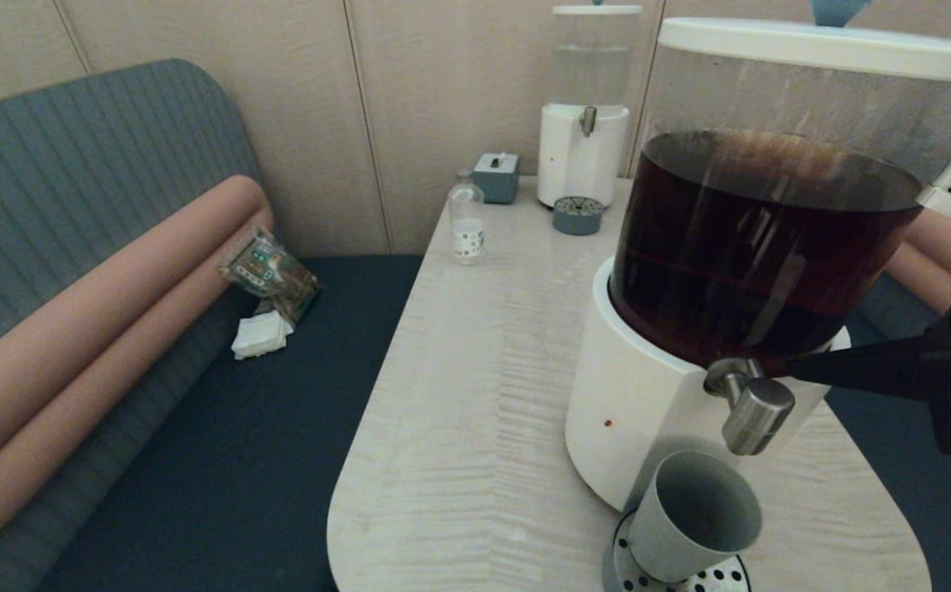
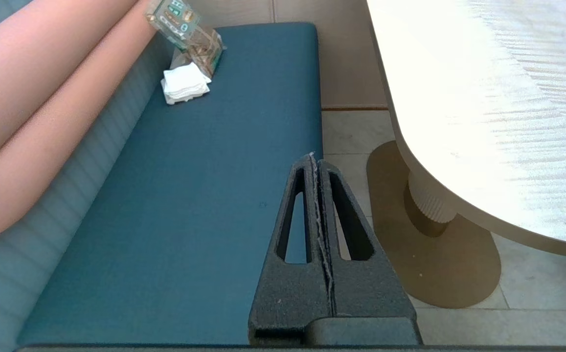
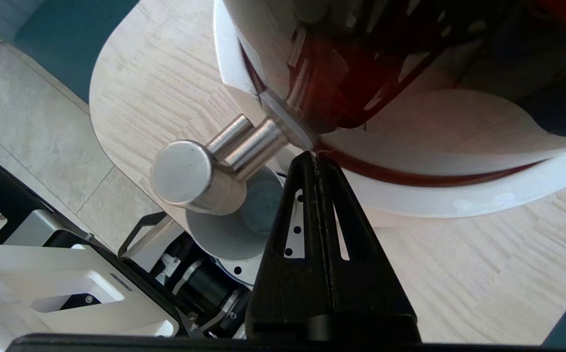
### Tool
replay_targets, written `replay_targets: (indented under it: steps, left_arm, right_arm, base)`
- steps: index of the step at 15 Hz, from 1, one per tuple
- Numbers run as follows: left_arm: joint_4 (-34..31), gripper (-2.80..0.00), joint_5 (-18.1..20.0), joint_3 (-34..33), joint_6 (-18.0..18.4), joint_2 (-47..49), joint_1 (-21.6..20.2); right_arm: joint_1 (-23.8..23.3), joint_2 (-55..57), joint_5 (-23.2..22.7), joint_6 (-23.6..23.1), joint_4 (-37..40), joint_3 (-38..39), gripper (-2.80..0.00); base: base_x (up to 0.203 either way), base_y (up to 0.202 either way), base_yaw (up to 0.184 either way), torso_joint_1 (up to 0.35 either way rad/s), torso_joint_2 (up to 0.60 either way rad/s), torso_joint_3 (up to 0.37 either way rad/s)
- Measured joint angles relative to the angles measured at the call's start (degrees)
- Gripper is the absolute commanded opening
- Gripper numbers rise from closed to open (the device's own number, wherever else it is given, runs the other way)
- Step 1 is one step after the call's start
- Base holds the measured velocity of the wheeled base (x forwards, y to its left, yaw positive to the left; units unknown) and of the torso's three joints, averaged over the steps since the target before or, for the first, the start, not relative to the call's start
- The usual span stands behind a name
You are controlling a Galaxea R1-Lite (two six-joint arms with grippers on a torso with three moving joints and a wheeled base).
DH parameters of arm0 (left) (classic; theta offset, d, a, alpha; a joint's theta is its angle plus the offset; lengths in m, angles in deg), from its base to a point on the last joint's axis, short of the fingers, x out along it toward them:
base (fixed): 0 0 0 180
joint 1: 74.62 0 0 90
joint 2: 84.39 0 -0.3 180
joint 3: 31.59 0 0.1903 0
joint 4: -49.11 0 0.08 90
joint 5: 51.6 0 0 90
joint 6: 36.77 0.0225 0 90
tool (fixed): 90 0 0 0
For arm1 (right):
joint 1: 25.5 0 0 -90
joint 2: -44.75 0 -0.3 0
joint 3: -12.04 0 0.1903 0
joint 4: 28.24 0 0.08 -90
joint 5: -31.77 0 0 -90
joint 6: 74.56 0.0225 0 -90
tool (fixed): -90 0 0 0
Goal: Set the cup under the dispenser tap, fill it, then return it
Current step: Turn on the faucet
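The grey-green cup (image 1: 693, 516) stands empty on a perforated drip tray (image 1: 713, 577) under the brushed-steel dispenser tap (image 1: 753, 409) of the large dispenser (image 1: 759, 247), whose tank holds dark brown liquid. In the right wrist view the cup (image 3: 238, 227) sits below the tap (image 3: 199, 171). My right gripper (image 1: 791, 366) (image 3: 316, 155) is shut on nothing, its tip just behind the tap where the tank meets the white base. My left gripper (image 2: 314, 157) is shut and hangs over the blue bench, away from the table.
A small clear-liquid dispenser (image 1: 586, 111), a grey box (image 1: 496, 176) and a small clear bottle (image 1: 467, 218) stand at the far end of the pale wooden table (image 1: 475, 395). A packet and white tissues (image 1: 265, 308) lie on the bench. The table's pedestal (image 2: 432, 205) is near my left gripper.
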State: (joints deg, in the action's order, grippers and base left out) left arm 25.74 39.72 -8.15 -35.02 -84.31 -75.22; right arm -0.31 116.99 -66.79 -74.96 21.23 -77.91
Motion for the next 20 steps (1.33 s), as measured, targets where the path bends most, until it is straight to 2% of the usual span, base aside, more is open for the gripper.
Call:
replay_targets:
  steps: [6, 20]
  left_arm:
    - [0.0, -2.80, 0.0, 0.0, 0.0, 0.0, 0.0]
    - [0.0, -2.80, 0.0, 0.0, 0.0, 0.0, 0.0]
  right_arm:
    - [0.6, 0.4, 0.0, 0.0, -3.2, 0.0, -2.80]
    - [3.0, 3.6, 0.0, 0.4, -5.4, 0.0, -2.80]
  base:
    - [0.000, 0.000, 0.000, 0.000, 0.00, 0.000]
    - [0.000, 0.000, 0.000, 0.000, 0.00, 0.000]
